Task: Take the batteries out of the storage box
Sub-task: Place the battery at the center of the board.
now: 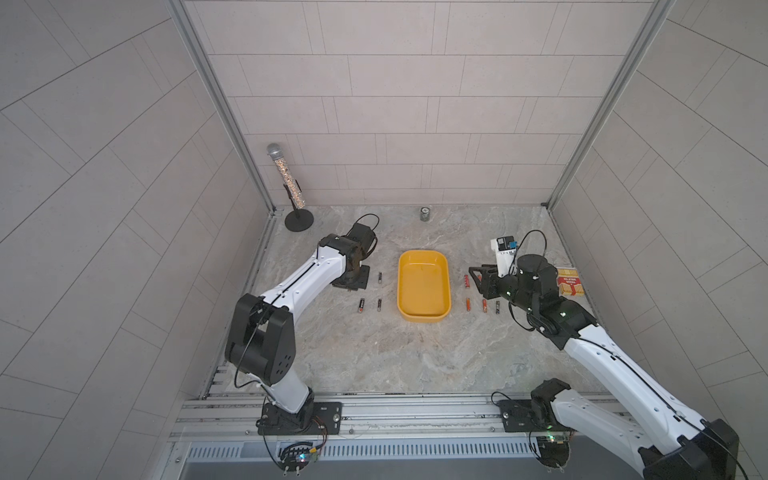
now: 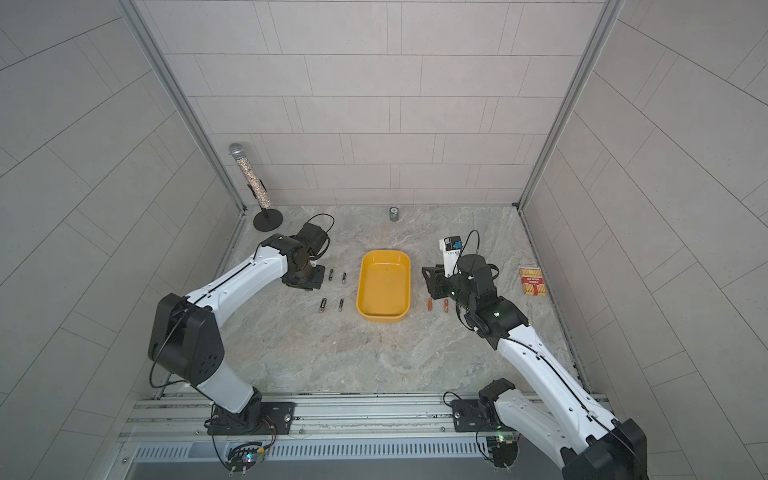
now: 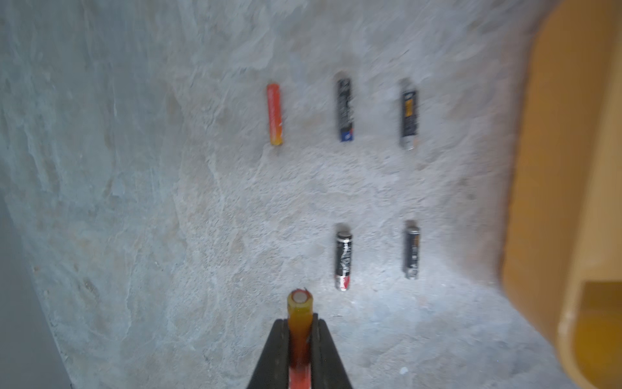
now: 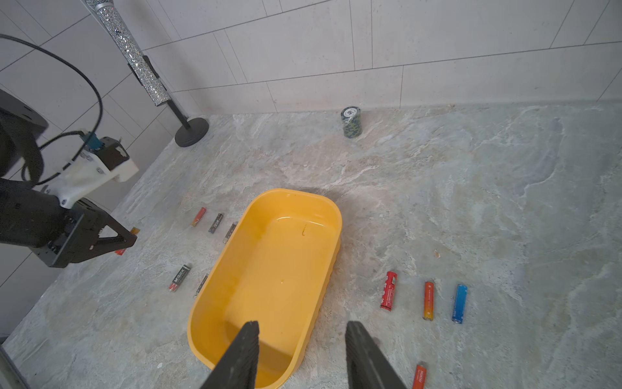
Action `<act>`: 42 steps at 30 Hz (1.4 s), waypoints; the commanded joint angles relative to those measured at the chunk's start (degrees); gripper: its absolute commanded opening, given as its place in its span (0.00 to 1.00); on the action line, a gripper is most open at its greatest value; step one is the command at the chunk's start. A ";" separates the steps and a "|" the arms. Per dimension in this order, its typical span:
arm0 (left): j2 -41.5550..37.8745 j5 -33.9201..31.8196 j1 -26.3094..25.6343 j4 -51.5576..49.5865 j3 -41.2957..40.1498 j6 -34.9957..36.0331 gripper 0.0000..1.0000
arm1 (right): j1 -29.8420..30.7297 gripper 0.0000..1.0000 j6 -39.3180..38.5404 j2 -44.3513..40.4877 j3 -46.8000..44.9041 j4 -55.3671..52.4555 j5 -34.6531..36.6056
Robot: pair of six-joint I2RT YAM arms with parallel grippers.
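An orange battery [image 3: 299, 308] is clamped between the fingers of the left gripper [image 3: 299, 323]. The right gripper [image 4: 303, 331] is held with fingers apart. The storage box [image 1: 424, 291] is seen at frame centre in both top views, flanked by rows of batteries [image 1: 379, 305] laid on the table [image 1: 415, 357]

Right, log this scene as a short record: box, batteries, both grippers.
storage box: shallow yellow tray, no batteries inside
left gripper: shut on an orange-yellow battery
right gripper: open, empty, beside the box
left arm's side: five batteries lying on the table, one an orange battery
right arm's side: at least four lying, one a blue battery
task state: box cleared; held battery not yet set down
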 commanded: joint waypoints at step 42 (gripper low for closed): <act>-13.74 -21.24 2.67 35.14 -11.20 3.81 0.88 | -10.37 0.82 -3.36 13.15 -6.63 19.54 33.08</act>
